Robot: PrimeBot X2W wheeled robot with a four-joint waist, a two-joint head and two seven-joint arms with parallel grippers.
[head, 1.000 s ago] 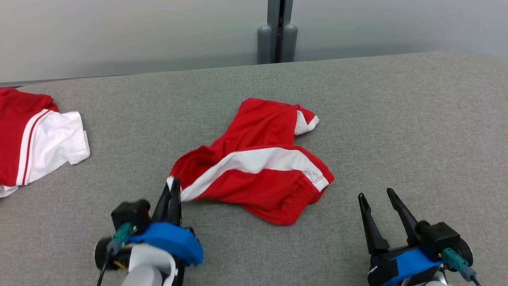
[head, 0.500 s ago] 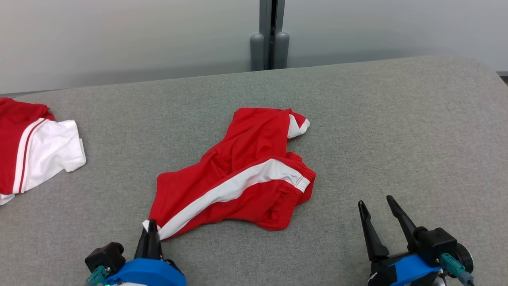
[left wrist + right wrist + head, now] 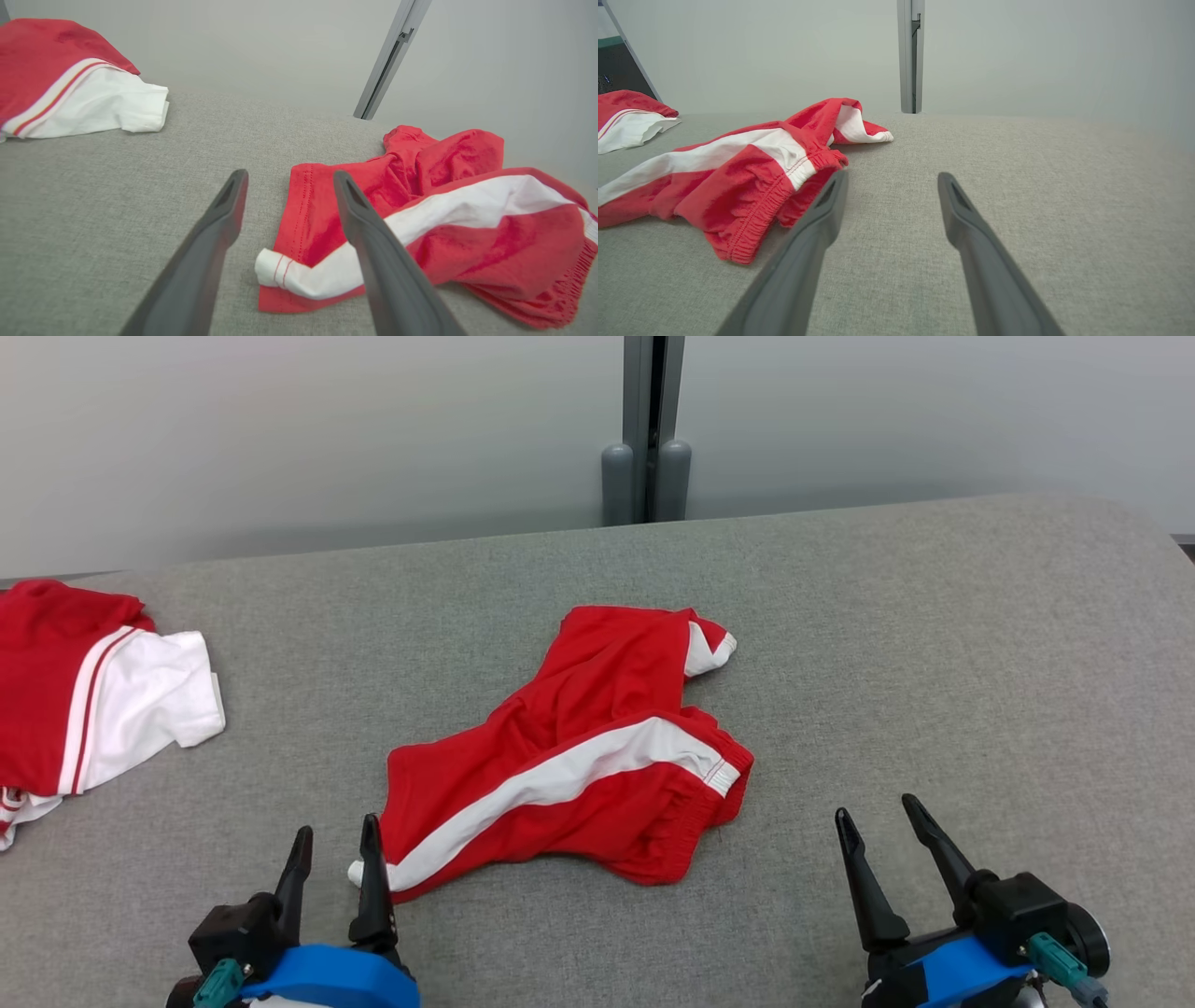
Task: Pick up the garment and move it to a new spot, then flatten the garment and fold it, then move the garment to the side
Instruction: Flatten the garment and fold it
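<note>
The shorts [image 3: 579, 765] lie crumpled mid-table [image 3: 934, 663]. Their hem corner, at 7 o'clock, sits just beside the left fingers [image 3: 373, 887], which are released. The right fingers [image 3: 866, 887] are released and empty. Risk: pinching a single layer would drag the folds tighter rather than flatten them.

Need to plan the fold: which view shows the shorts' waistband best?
Right wrist view: the waistband lies close, its gathered elastic sharp. The head view shows it small, from above; the left wrist view catches it at the right edge.

head: high, looking down | wrists: low, forward | shared: garment [image 3: 569, 775]
</note>
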